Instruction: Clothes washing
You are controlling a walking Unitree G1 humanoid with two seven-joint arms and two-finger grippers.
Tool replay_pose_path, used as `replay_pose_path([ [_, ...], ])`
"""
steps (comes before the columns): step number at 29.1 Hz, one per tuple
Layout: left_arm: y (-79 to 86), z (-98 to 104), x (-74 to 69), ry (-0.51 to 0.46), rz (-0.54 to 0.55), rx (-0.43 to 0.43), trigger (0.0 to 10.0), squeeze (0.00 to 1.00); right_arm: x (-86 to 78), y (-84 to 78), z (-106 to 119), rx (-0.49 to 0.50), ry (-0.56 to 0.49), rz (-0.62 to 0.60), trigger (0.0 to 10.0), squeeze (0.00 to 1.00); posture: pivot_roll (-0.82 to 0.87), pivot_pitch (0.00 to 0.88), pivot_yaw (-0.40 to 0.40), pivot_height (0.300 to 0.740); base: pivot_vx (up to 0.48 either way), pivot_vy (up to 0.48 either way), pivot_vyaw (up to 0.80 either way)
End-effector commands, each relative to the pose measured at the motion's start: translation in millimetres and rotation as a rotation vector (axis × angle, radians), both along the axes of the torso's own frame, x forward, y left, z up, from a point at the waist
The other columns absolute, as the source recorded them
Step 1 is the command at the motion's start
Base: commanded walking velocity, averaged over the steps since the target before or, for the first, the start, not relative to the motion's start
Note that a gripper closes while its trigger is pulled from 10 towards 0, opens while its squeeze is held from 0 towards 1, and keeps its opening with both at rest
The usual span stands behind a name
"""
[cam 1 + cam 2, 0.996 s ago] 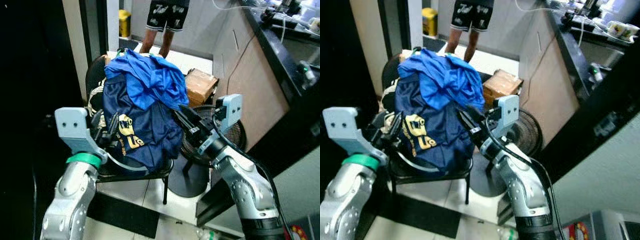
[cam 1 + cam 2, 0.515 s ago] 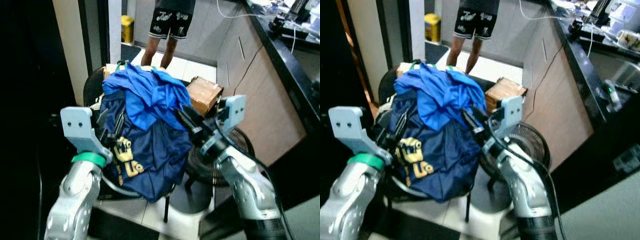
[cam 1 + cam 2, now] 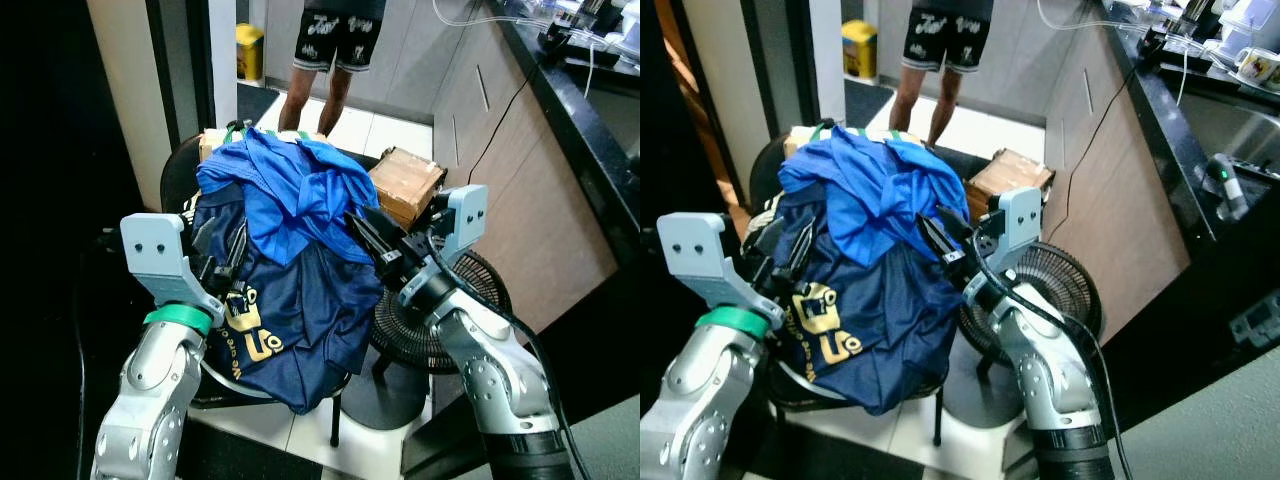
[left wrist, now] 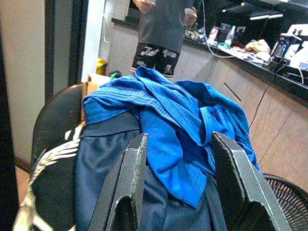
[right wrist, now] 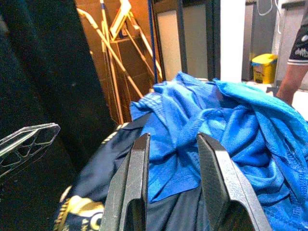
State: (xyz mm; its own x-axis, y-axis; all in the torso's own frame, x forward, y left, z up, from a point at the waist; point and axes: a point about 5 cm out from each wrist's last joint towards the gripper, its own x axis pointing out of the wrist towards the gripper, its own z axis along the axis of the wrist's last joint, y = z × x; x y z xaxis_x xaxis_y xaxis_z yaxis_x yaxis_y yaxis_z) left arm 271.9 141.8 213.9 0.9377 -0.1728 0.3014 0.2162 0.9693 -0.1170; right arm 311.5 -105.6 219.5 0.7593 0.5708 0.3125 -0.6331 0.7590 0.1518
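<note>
Two garments are seen, blue [image 3: 290,190] and navy [image 3: 300,310]; one chair [image 3: 180,165], one fan [image 3: 455,325], one box [image 3: 405,185], one person [image 3: 330,50].

Bright blue garment [image 3: 290,190] heaped on top of a dark navy garment [image 3: 300,320] with a gold print, both piled on a black chair [image 3: 190,165], navy cloth spilling over the seat's front edge. Left hand [image 3: 228,262] held just short of the pile's left side, fingers spread. Right hand [image 3: 368,236] at the pile's right side, black fingers parted against the blue cloth. Cardboard box [image 3: 405,183] just behind the right hand. Black floor fan [image 3: 440,330] beside the chair. Person's legs [image 3: 315,85] in black shorts standing beyond, yellow bin [image 3: 248,50] nearby.
</note>
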Motion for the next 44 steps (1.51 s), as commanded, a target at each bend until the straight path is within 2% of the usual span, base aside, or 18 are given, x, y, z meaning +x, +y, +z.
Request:
replay_pose_path([
  [1, -1.9, -4, -0.6, 0.016, -0.014, 0.004, 10.0, 0.00, -0.8, -4.0, -5, 0.001, 0.016, -0.012, 10.0, 0.00, 0.05, 0.052, -0.076, 0.740, 0.000, 0.000, 0.00],
  [5, -0.8, -4, 0.6, 0.017, -0.013, 0.009, 10.0, 0.00, 3.6, -1.9, -12, -0.038, 0.055, -0.017, 10.0, 0.00, 0.05, 0.055, -0.069, 0.740, 0.000, 0.000, 0.00],
  [7, 0.8, -6, 3.4, 0.022, -0.011, 0.035, 10.0, 0.00, 19.4, 2.5, -25, -0.089, 0.143, -0.043, 10.0, 0.00, 0.04, 0.057, -0.064, 0.740, 0.000, 0.000, 0.00],
  [10, 1.4, -6, 4.3, 0.023, -0.011, 0.049, 10.0, 0.00, 27.6, 4.0, -32, -0.116, 0.178, -0.061, 10.0, 0.00, 0.04, 0.057, -0.064, 0.740, 0.000, 0.000, 0.00],
  [11, 2.9, -7, 4.8, 0.023, -0.009, 0.055, 10.0, 0.00, 37.8, 5.6, -35, -0.137, 0.198, -0.081, 10.0, 0.00, 0.04, 0.057, -0.064, 0.740, 0.000, 0.000, 0.00],
  [16, 8.9, -4, 7.3, 0.017, 0.007, 0.061, 10.0, 0.00, 63.0, 14.9, -26, -0.153, 0.203, -0.109, 10.0, 0.00, 0.05, 0.076, -0.070, 0.740, 0.000, 0.000, 0.00],
  [19, 10.3, -3, 8.0, 0.014, 0.014, 0.058, 10.0, 0.00, 67.9, 19.8, -22, -0.150, 0.208, -0.096, 10.0, 0.01, 0.06, 0.084, -0.074, 0.740, 0.000, 0.000, 0.00],
  [20, 11.2, -1, 8.3, 0.011, 0.019, 0.055, 10.0, 0.00, 71.8, 24.9, -19, -0.140, 0.217, -0.073, 10.0, 0.68, 0.06, 0.097, -0.079, 0.740, 0.000, 0.000, 0.00],
  [21, 11.2, -1, 8.3, 0.011, 0.019, 0.055, 10.0, 0.00, 71.8, 24.9, -19, -0.140, 0.217, -0.073, 10.0, 0.68, 0.06, 0.097, -0.079, 0.740, 0.000, 0.000, 0.00],
  [22, 11.4, 0, 8.0, 0.008, 0.022, 0.052, 10.0, 0.00, 75.3, 29.7, -16, -0.134, 0.224, -0.051, 10.0, 1.00, 0.06, 0.123, -0.087, 0.740, 0.000, 0.000, 0.00],
  [31, 13.6, 2, 4.8, 0.012, 0.025, 0.032, 10.0, 0.00, 84.0, 40.0, -4, -0.101, 0.229, -0.009, 10.0, 1.00, 0.06, 0.176, -0.084, 0.740, 0.000, 0.000, 0.00],
  [32, 15.2, 4, 1.2, 0.012, 0.011, -0.003, 10.0, 0.00, 88.2, 39.5, 10, -0.027, 0.216, 0.005, 10.0, 1.00, 0.06, 0.201, -0.071, 0.740, 0.000, 0.000, 0.00],
  [33, 15.2, 4, 1.2, 0.012, 0.011, -0.003, 10.0, 0.00, 88.2, 39.5, 10, -0.027, 0.216, 0.005, 10.0, 1.00, 0.06, 0.201, -0.071, 0.740, 0.000, 0.000, 0.00],
  [34, 16.3, 6, -2.1, 0.009, -0.006, -0.034, 10.0, 0.00, 91.6, 38.5, 23, 0.040, 0.200, 0.014, 10.0, 1.00, 0.06, 0.217, -0.063, 0.740, 0.000, 0.000, 0.00],
  [35, 16.3, 6, -2.1, 0.009, -0.006, -0.034, 10.0, 0.00, 91.6, 38.5, 23, 0.040, 0.200, 0.014, 10.0, 1.00, 0.06, 0.217, -0.063, 0.740, 0.000, 0.000, 0.00],
  [37, 16.8, 9, -6.3, 0.004, -0.040, -0.090, 10.0, 0.00, 95.7, 37.1, 40, 0.123, 0.178, 0.028, 10.0, 1.00, 0.06, 0.248, -0.054, 0.740, 0.000, 0.000, 0.00],
  [40, 16.6, 10, -7.1, 0.001, -0.048, -0.110, 10.0, 0.00, 96.9, 37.5, 43, 0.135, 0.171, 0.031, 10.0, 1.00, 0.06, 0.248, -0.054, 0.740, 0.000, 0.000, 0.00],
  [44, 12.7, 16, -10.9, -0.011, -0.077, -0.156, 10.0, 0.00, 96.9, 45.0, 60, 0.205, 0.110, 0.085, 10.0, 1.00, 0.07, 0.297, -0.041, 0.740, 0.000, 0.000, 0.00],
])
